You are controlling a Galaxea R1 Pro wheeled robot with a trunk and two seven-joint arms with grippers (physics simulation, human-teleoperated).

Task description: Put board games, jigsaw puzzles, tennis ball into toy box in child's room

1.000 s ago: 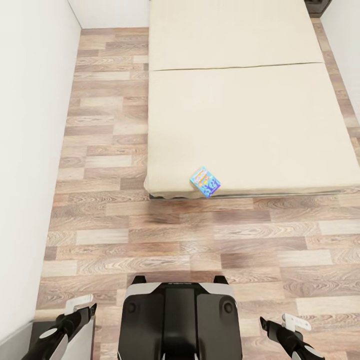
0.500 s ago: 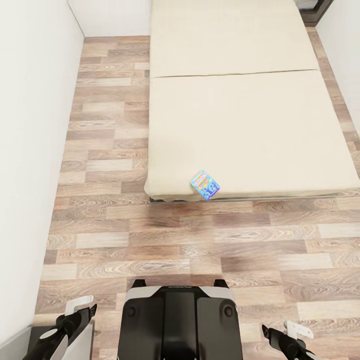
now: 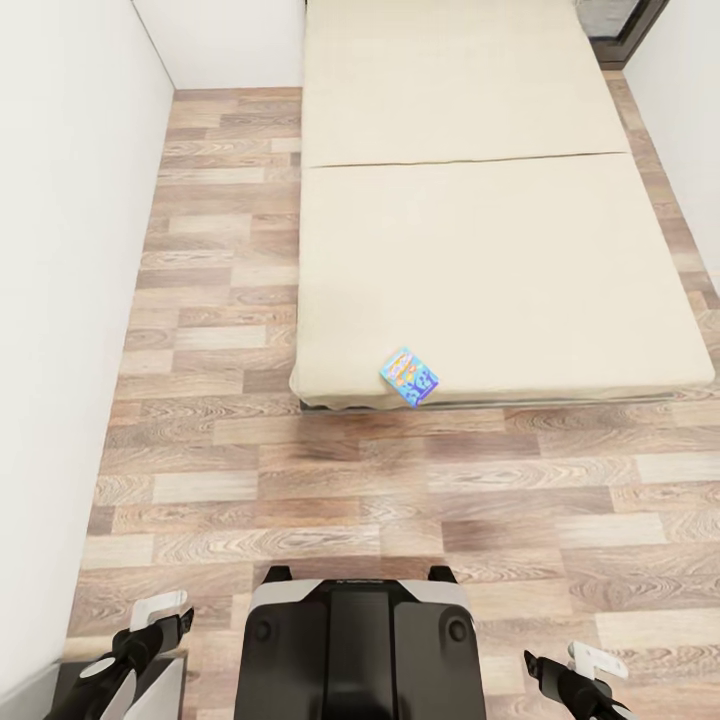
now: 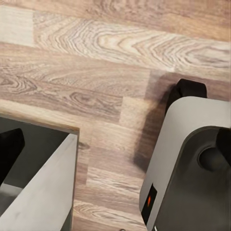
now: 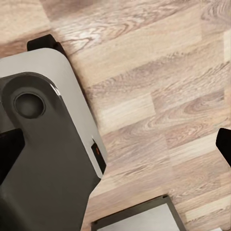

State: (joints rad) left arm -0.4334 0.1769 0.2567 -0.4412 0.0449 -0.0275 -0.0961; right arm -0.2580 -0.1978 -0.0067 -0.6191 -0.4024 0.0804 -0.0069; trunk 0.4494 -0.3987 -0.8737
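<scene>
One board game, a small blue square box [image 3: 409, 377], lies flat on the beige bed [image 3: 480, 230], at the near edge towards its left corner. Both arms hang low beside my base, well short of the bed. My left gripper [image 3: 160, 616] is open with nothing in it; the left wrist view shows its dark fingertips [image 4: 9, 150] wide apart over the wood floor. My right gripper [image 3: 584, 664] is open and empty too, its fingertips [image 5: 224, 143] at the far sides of the right wrist view. The table, the toy box and the other toys are out of view.
A white wall [image 3: 60, 300] runs along the left, with a strip of plank floor [image 3: 220, 300] between it and the bed. Another wall closes the far right. My dark base [image 3: 358, 648] fills the bottom centre. A grey slab edge [image 4: 43, 192] sits close by the left arm.
The whole picture has shifted as the camera moved: the bed looks slightly smaller and its right front corner has come into view. The board game lies where it was, and the arms keep their pose.
</scene>
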